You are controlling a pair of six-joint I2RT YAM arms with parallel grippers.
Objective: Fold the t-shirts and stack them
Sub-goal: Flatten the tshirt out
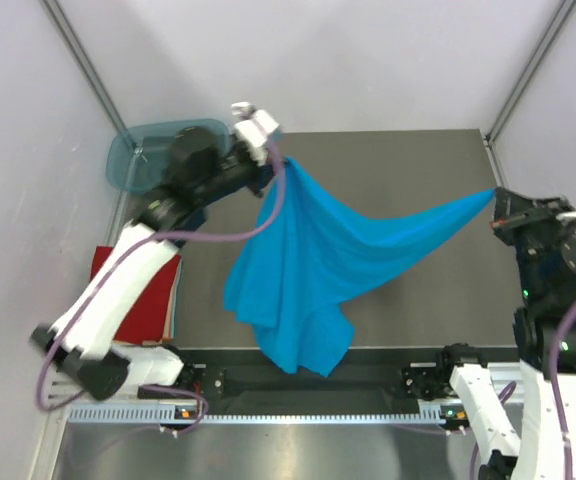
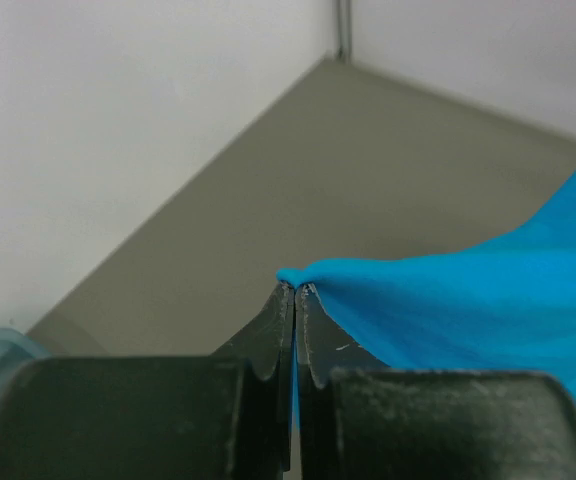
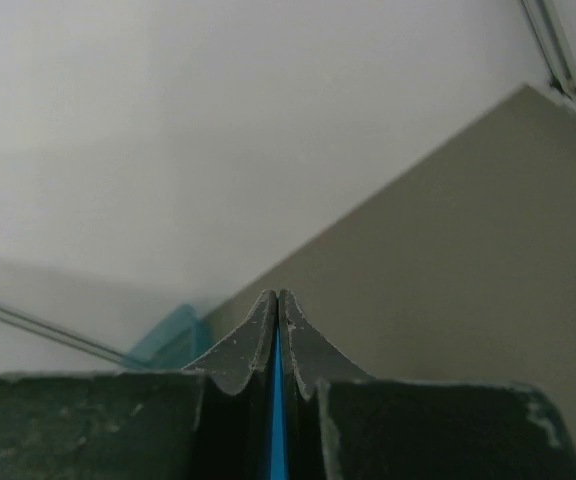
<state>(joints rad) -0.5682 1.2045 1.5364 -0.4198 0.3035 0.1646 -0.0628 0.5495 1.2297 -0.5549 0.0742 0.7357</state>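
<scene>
Both jaws clenched on blue shirt [image 1: 318,270] corners, held aloft; shallow pinch risks slip, shirt bunching on tabletop [image 1: 388,160].

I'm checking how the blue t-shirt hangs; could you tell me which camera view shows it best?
The top external view: the whole blue t-shirt shows, stretched between the left gripper and right gripper, its lower part sagging. The left wrist view shows a pinched corner and some cloth stretching off to the right; the right wrist, a blue sliver between shut fingers.
</scene>
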